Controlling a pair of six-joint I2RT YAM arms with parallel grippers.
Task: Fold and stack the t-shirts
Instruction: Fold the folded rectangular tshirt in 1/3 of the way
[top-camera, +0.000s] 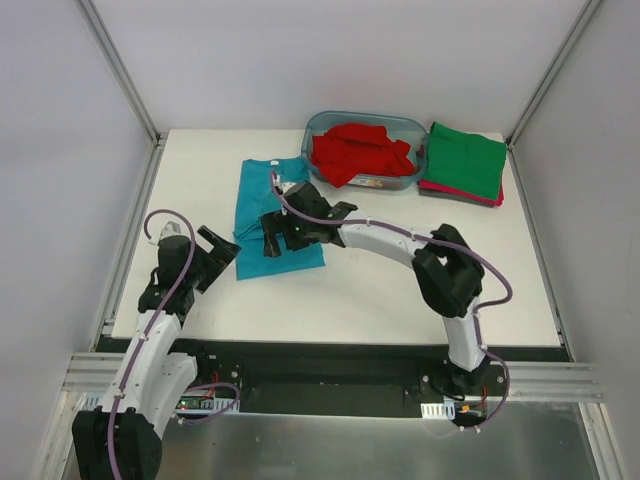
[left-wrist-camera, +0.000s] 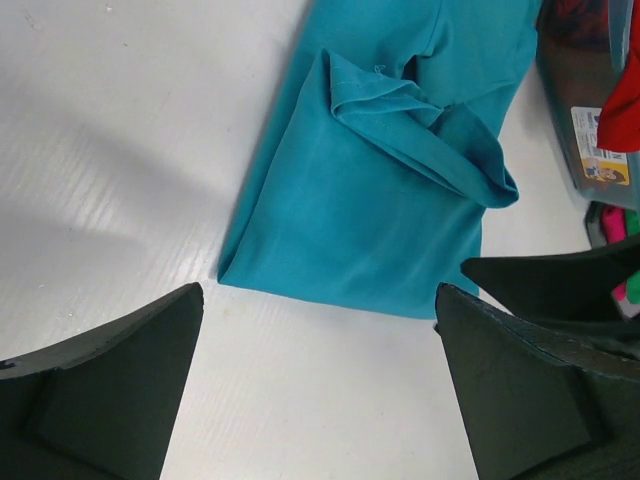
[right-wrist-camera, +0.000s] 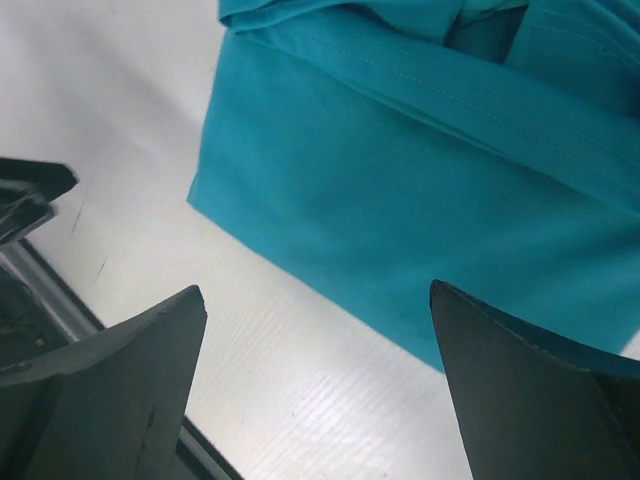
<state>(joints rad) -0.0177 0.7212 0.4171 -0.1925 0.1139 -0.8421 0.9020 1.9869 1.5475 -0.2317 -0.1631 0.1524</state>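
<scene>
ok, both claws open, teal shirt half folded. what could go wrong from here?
1. The teal shirt has a loose, bunched fold on top. The open right claw right above it could snag that fold and undo it on a regrasp.
2. The red shirt seems to drape over the rim of the tub, so pulling it out may drag the tub along.

Shows a teal shirt (left-wrist-camera: 380, 210) folded on the white tabletop (left-wrist-camera: 120, 150), one sleeve creased across it. Frames it between the wide-spread fingers of the left gripper (left-wrist-camera: 318, 340), clear of the cloth. Catches a plastic tub (left-wrist-camera: 580, 100) with red cloth (left-wrist-camera: 622, 105) just beside the shirt.
</scene>
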